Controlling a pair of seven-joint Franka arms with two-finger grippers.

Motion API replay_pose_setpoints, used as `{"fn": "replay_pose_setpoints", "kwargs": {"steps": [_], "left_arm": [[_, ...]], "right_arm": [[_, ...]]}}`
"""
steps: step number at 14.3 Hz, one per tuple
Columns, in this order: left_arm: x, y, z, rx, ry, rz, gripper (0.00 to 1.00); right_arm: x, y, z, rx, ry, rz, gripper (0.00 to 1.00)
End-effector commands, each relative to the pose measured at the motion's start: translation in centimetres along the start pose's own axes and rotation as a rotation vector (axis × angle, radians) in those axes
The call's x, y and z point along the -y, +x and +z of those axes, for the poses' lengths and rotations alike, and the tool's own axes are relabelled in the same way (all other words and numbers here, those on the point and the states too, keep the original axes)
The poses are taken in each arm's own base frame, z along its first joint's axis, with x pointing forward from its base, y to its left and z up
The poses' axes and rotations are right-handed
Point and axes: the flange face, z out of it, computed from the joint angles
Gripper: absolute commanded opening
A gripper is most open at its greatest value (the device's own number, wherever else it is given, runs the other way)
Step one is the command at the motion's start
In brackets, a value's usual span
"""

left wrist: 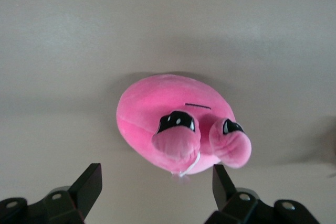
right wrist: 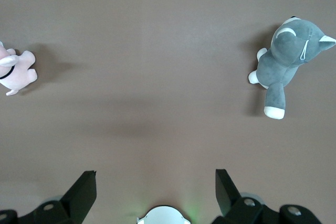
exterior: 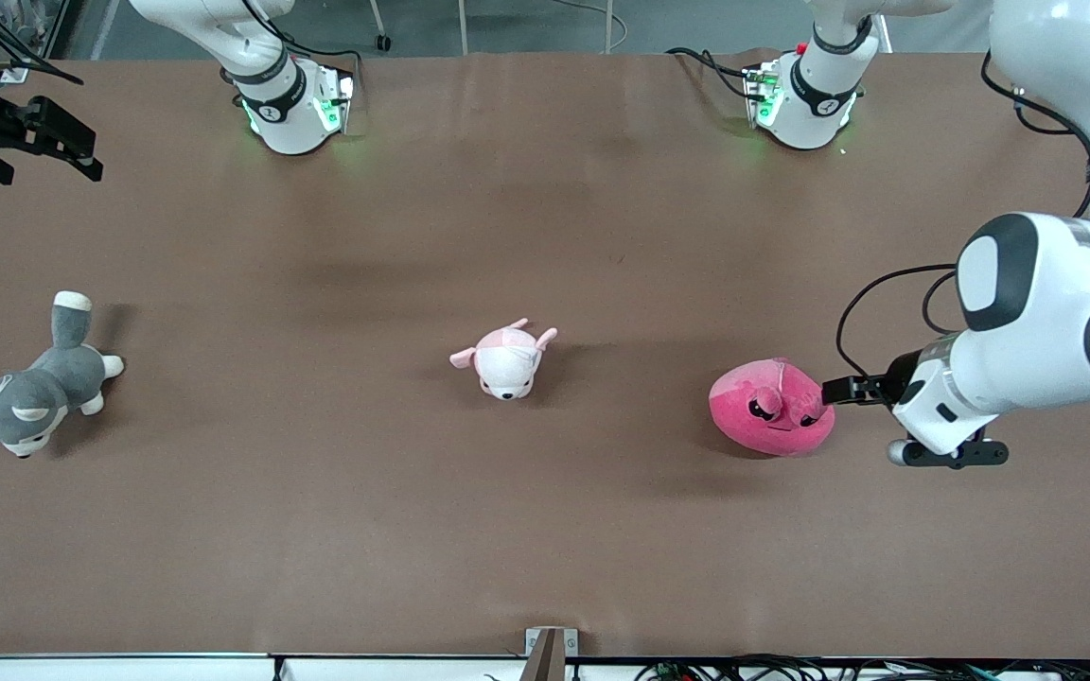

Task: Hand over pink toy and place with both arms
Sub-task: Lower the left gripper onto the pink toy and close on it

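The pink toy lies on the brown table toward the left arm's end, its dark sleepy eyes up. It fills the middle of the left wrist view. My left gripper is raised beside the toy, on the side toward the left arm's end of the table. It is open, with the toy just ahead of its fingertips and not between them. My right gripper is open and empty, held high over the table near its own base. It is in the front view, and that arm waits.
A pale pink-and-white puppy plush lies mid-table and shows in the right wrist view. A grey husky plush lies toward the right arm's end. My right gripper juts in there. A metal bracket sits at the near edge.
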Motion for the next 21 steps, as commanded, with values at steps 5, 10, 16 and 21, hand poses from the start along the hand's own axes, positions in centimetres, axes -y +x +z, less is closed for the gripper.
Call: {"fn": "replay_pose_setpoints", "kwargs": {"steps": [5,10,16,21], "left_arm": [[-0.9,1.3,4.1,0.025,-0.004,-0.010,0.93],[-1.1,1.7,5.9,0.036,-0.002,-0.009,0.93],[-1.3,1.9,7.5,0.054,-0.007,-0.009,0.76],[-1.5,1.8,7.7,0.060,-0.009,-0.005,0.42]], "right_arm": [[-0.4,-0.5,-0.4,-0.013,0.020,0.017,1.00],[-0.4,-0.5,-0.4,-0.010,0.020,0.015,1.00],[-0.6,-0.5,-0.3,-0.002,0.005,0.031,1.00],[-0.9,-0.4,-0.2,-0.007,0.006,0.039,1.00]]}}
